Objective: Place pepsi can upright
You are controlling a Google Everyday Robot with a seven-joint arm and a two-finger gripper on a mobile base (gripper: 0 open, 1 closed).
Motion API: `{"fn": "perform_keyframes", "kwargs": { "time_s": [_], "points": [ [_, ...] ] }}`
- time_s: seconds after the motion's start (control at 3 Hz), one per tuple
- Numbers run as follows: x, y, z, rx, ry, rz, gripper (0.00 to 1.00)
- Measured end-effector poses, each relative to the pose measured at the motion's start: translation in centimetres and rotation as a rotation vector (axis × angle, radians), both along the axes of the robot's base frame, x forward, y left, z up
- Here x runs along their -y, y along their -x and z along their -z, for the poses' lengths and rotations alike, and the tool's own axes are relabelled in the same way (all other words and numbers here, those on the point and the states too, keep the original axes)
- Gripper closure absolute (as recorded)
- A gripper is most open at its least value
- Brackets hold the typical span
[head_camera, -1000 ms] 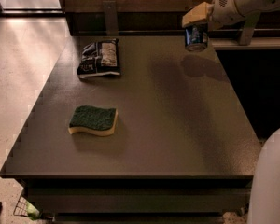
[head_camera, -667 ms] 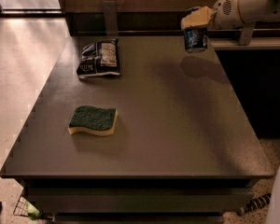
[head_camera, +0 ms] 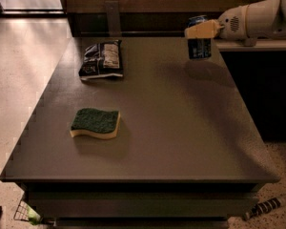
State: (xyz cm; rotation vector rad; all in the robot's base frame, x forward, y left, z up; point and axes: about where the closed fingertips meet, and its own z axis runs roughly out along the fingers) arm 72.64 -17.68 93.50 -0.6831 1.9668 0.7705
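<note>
The pepsi can [head_camera: 199, 45] is a small dark blue can with white markings, held upright above the far right part of the grey table [head_camera: 148, 128]. My gripper [head_camera: 200, 30] comes in from the right on a white arm [head_camera: 257, 19] and is shut on the can's upper half, its tan fingers [head_camera: 201, 30] across the front. The can hangs a little above the tabletop, with its shadow on the surface below and to the right.
A dark blue-and-white snack bag [head_camera: 103, 59] lies at the far left of the table. A green-and-yellow sponge [head_camera: 96, 123] lies at the near left. A dark wall and a ledge [head_camera: 248, 45] run behind the table on the right.
The arm has shifted slightly with the can still held near the far right of the table; the white part of the robot at the bottom right has left the view.
</note>
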Motion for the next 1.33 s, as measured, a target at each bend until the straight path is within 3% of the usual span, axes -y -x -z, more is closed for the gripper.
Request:
{"fn": "perform_keyframes", "kwargs": {
  "time_s": [0.67,1.33],
  "points": [
    [-0.4,0.1,2.0,0.094,-0.057,-0.134,1.0],
    [0.2,0.2,3.6,0.227,-0.078,-0.197,1.0]
  ]
}}
